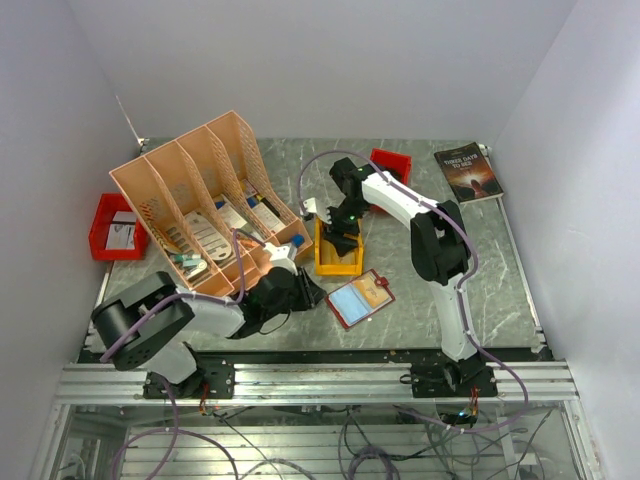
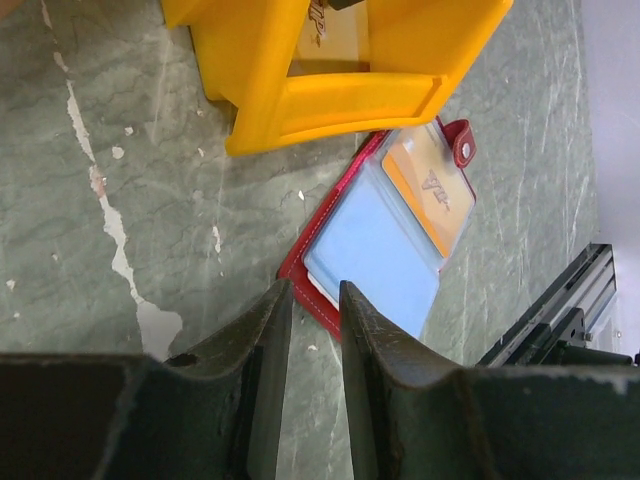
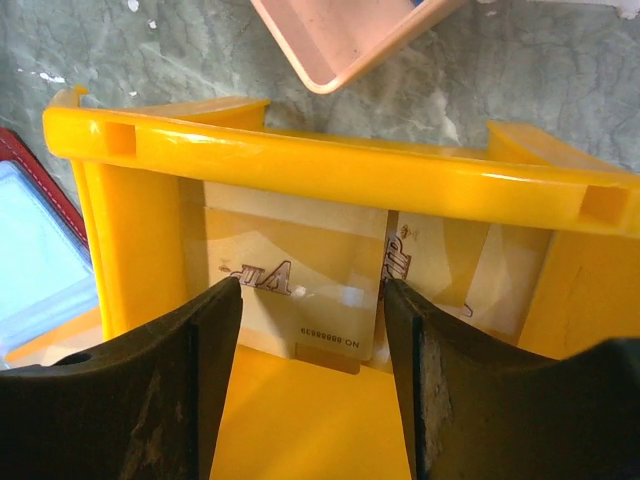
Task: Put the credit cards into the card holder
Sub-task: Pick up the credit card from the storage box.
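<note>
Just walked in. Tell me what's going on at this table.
The right gripper reaches into the yellow bin, its jaws open on either side of a credit card lying there. The card holder lies open on the table beside the bin, a blue card and an orange card in its clear pockets. The left gripper is low by its corner, holding nothing.

Count at that point: 1 card holder point(image 1: 360, 298), which had 1 blue card point(image 2: 375, 250) and 1 orange card point(image 2: 432, 190) in its pockets. 2 more cards point(image 3: 290, 290) point(image 3: 440, 270) were in the yellow bin point(image 1: 338, 262), 1 of those. Red bins point(image 1: 118, 228) point(image 1: 395, 158): 2. Peach file rack point(image 1: 200, 190): 1. Book point(image 1: 468, 170): 1. Arms point(image 1: 200, 315) point(image 1: 440, 240): 2.
</note>
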`<move>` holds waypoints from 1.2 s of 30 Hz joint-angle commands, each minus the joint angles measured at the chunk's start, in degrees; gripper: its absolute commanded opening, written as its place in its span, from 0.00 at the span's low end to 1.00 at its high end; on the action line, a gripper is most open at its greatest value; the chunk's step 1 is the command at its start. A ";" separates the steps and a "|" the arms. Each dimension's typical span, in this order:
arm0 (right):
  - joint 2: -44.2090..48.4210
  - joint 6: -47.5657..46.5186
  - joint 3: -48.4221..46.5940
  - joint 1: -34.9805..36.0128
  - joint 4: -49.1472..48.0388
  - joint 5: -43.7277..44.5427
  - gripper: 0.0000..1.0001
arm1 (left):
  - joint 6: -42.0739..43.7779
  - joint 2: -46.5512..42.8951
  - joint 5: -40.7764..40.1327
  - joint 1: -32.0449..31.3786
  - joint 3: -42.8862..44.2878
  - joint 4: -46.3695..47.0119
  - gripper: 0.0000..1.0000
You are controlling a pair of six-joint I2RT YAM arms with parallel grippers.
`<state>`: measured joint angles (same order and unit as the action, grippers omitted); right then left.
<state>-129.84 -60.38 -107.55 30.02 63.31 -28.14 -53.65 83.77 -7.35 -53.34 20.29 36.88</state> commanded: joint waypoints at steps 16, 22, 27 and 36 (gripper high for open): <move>3.98 0.95 1.88 0.57 4.64 -6.96 0.29 | 2.11 10.10 -1.04 0.11 7.82 3.96 0.37; 5.59 1.82 2.65 0.56 6.01 -9.51 0.22 | 2.91 10.24 -1.67 0.38 9.21 1.91 0.37; 6.47 2.94 4.53 0.55 6.58 -11.39 0.19 | 3.52 10.31 -1.78 0.95 9.80 1.29 0.37; 7.40 5.99 6.58 0.57 6.84 -13.76 0.18 | 4.42 10.19 -1.64 1.48 10.59 0.93 0.37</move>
<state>-123.90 -56.42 -101.49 30.35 68.23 -39.16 -50.96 93.78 -7.33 -52.47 29.52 36.58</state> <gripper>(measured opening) 0.183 0.367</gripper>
